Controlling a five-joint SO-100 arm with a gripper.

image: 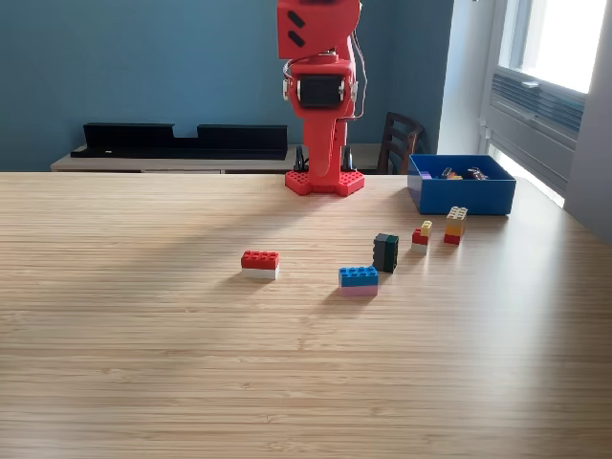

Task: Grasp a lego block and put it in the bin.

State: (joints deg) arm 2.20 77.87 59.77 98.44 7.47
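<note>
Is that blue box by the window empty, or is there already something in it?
Not empty. Inside the blue bin, a few small colourful pieces peek above its rim; how many cannot be told from here.

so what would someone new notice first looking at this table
Probably the red arm, standing tall at the table's far edge against the blue wall. Next, the blue bin at the exterior view's right, with a few small pieces inside. In front of it, loose lego blocks are scattered across the wooden table: a red and white one, a blue one, a dark one and two small stacks near the bin.
</note>
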